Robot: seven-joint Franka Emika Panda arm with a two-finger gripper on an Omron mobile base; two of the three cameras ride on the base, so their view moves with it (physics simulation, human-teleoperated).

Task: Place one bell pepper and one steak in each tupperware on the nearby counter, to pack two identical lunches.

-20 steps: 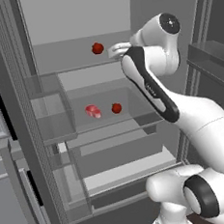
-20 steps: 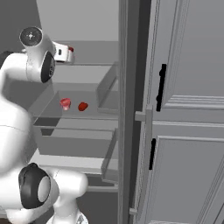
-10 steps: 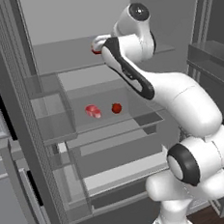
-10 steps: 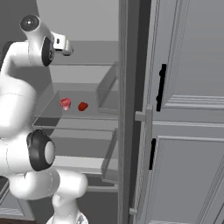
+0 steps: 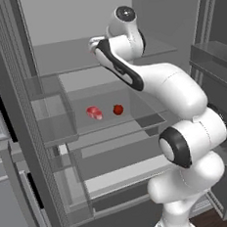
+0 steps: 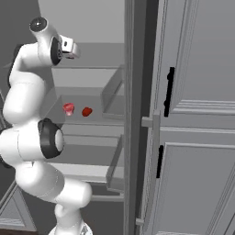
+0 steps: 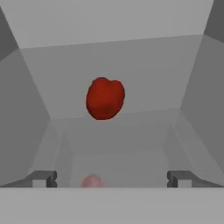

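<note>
Inside the open fridge, we are at the first pick: our gripper (image 7: 109,177) hangs with jaws wide apart and empty, facing a red bell pepper (image 7: 105,98) on the upper shelf (image 5: 65,56), just beyond them toward 12 o'clock. Next we judge a straight advance, then closing.

A steak (image 5: 94,112) and second pepper (image 5: 117,109) lie on the shelf below.

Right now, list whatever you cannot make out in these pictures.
- Top-shelf pepper: in the left base view, the arm's wrist covers it.
- Gap between the gripper and that pepper: the hand view looks straight at it, so depth can't be judged.
- Pink blob: in the hand view, cut off at the bottom and blurred; perhaps a steak.
- Steak and lower pepper: in the base views, too small for any detail.
</note>
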